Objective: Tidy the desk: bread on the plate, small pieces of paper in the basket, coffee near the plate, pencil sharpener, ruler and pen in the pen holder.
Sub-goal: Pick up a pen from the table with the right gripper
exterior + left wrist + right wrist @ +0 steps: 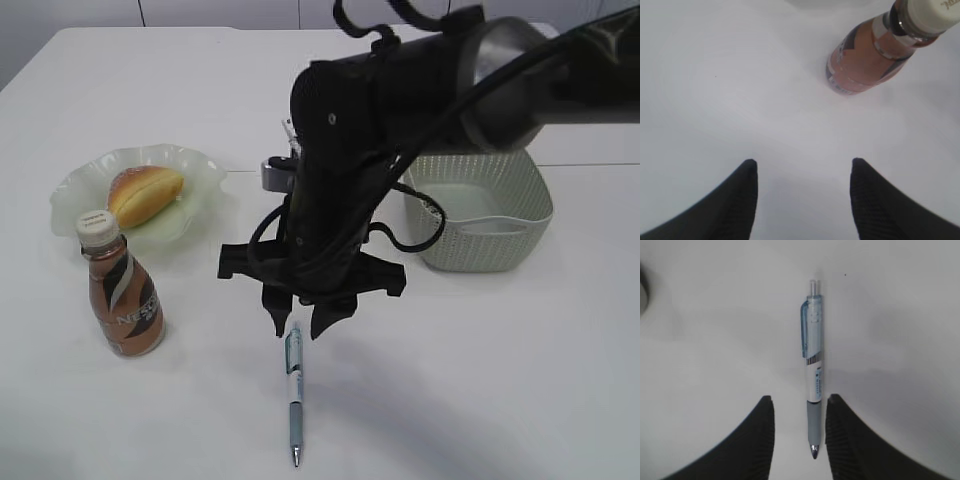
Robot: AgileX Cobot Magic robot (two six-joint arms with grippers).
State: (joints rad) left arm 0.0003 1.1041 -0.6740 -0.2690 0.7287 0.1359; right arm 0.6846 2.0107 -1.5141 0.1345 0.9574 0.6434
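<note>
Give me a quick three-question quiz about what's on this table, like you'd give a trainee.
1. True or false: the bread lies on the green glass plate.
2. Which thing lies between the fingers of the right gripper? A) the pen B) the Nescafe bottle C) a spoon
3. Fill in: the Nescafe bottle stands upright in front of the ____.

Key:
1. True. The bun rests in the plate.
2. A. The pen's grip end sits between the fingers, flat on the desk, with a gap on one side.
3. Plate. The perforated basket is on the other side of the arm.
</note>
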